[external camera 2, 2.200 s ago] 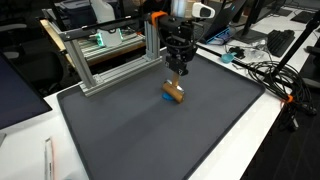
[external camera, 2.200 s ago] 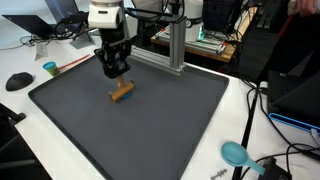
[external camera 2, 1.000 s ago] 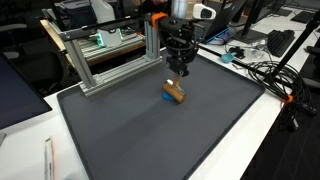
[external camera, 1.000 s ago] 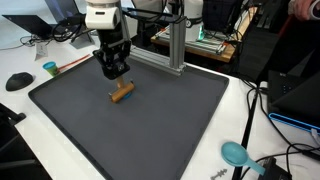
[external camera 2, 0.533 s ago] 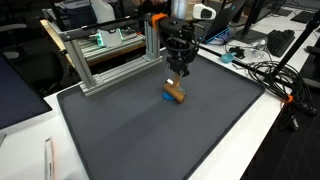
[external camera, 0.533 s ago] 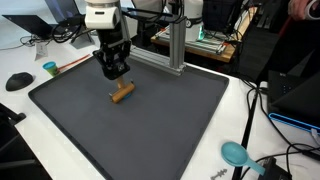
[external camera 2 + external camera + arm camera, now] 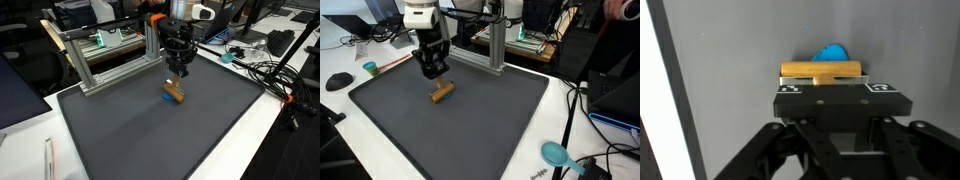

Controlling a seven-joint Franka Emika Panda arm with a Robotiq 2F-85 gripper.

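Note:
A short wooden piece with a separate blue lump under it lies on the dark mat; it also shows as the wooden piece in the other exterior view. My gripper holds the piece's upright handle, pointing down. From the opposite side the gripper is seen just over the piece's middle. In the wrist view the wooden bar and the blue lump lie past the gripper, whose jaws stand partly open with the handle between them.
An aluminium frame stands along the mat's back edge, close behind the arm. A teal cup and a black mouse sit off the mat. A teal object and cables lie by another side.
The arm has drifted very slightly above the wooden piece. The piece has stayed where it was and the jaws have kept the same width.

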